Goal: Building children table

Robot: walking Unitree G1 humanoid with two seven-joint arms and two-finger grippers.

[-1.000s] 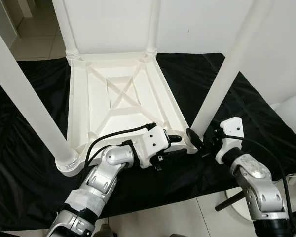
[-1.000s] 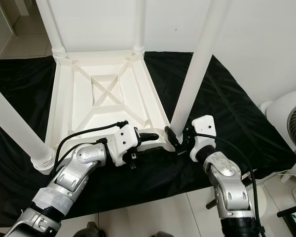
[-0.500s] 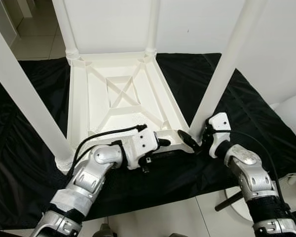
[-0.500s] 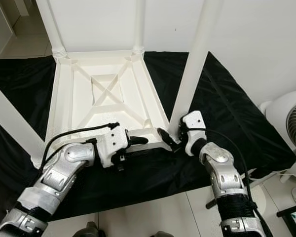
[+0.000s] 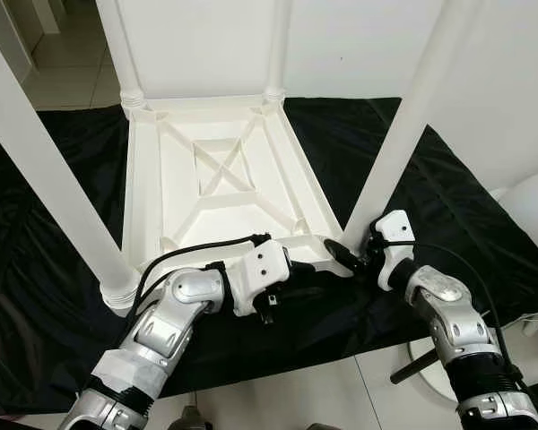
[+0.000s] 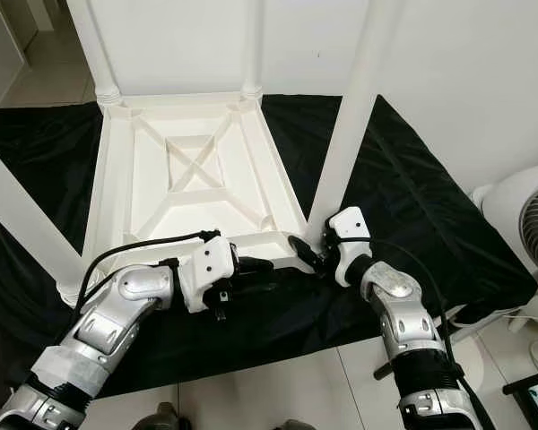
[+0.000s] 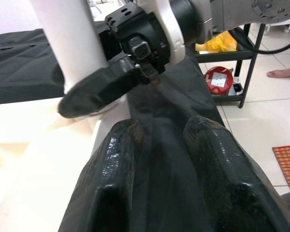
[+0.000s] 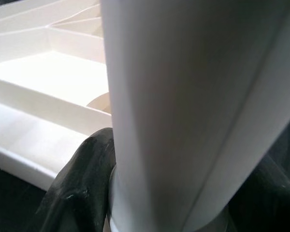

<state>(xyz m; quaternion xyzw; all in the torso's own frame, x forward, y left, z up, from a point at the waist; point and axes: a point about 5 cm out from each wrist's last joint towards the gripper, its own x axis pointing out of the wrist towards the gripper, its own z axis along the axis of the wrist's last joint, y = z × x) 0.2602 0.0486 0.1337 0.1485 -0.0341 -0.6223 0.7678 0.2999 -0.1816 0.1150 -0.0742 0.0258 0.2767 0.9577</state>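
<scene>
A white plastic children's table (image 5: 142, 179) lies upside down on a black cloth (image 5: 36, 296), its four legs pointing up. My right gripper (image 5: 352, 257) is shut on the base of the near-right leg (image 5: 403, 134), where it meets the corner socket. In the right wrist view that leg (image 8: 183, 96) stands between the black fingers (image 8: 82, 193). My left gripper (image 5: 298, 269) lies low along the table's near rim, just left of that corner. Its fingers (image 7: 121, 159) are open by a narrow gap over the cloth and hold nothing.
The near-left leg (image 5: 45, 170) rises close to my left arm, and two far legs (image 5: 117, 45) stand at the back. A white fan (image 6: 529, 224) stands at the right. Tiled floor (image 5: 341, 394) lies in front of the cloth, and a white wall rises behind.
My right gripper moved in and closed round the base of the near-right leg. My left gripper drew back to the left along the near rim. The camera shifted a little.
</scene>
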